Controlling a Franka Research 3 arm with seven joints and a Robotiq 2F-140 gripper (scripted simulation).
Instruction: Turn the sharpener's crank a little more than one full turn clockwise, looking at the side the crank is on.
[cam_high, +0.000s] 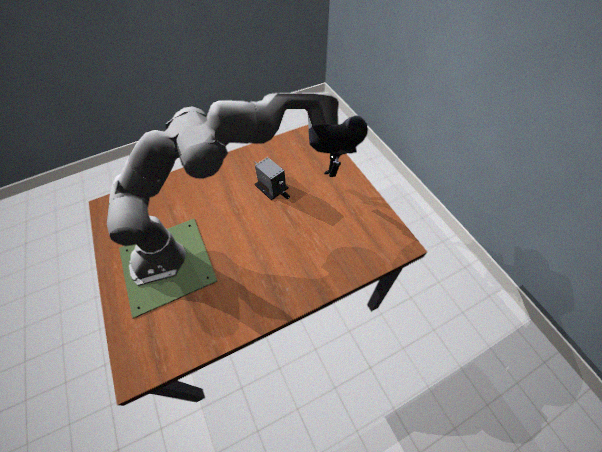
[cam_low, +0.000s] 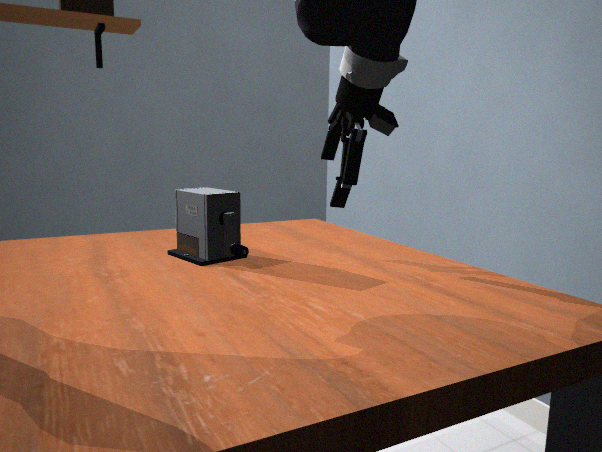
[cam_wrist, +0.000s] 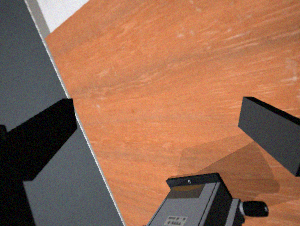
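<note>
A small grey box sharpener (cam_high: 270, 177) (cam_low: 207, 224) (cam_wrist: 192, 207) stands on a black base on the wooden table (cam_high: 280, 260) (cam_low: 310, 320) (cam_wrist: 160, 85). Its black crank (cam_high: 281, 191) (cam_low: 239, 249) (cam_wrist: 255, 208) hangs low on one side, with the knob near the table top. My gripper (cam_high: 333, 170) (cam_low: 336, 180) (cam_wrist: 158, 112) is open and empty. It hovers in the air above the table, to the side of the sharpener where the crank is, well apart from it. In the wrist view both fingers frame the bare table and the sharpener sits at the bottom edge.
The arm's base stands on a green plate (cam_high: 195, 272) at the table's other end. The table's edge near the grey walls (cam_high: 450, 100) is close to the gripper. A shelf (cam_low: 70, 19) hangs on the wall high up.
</note>
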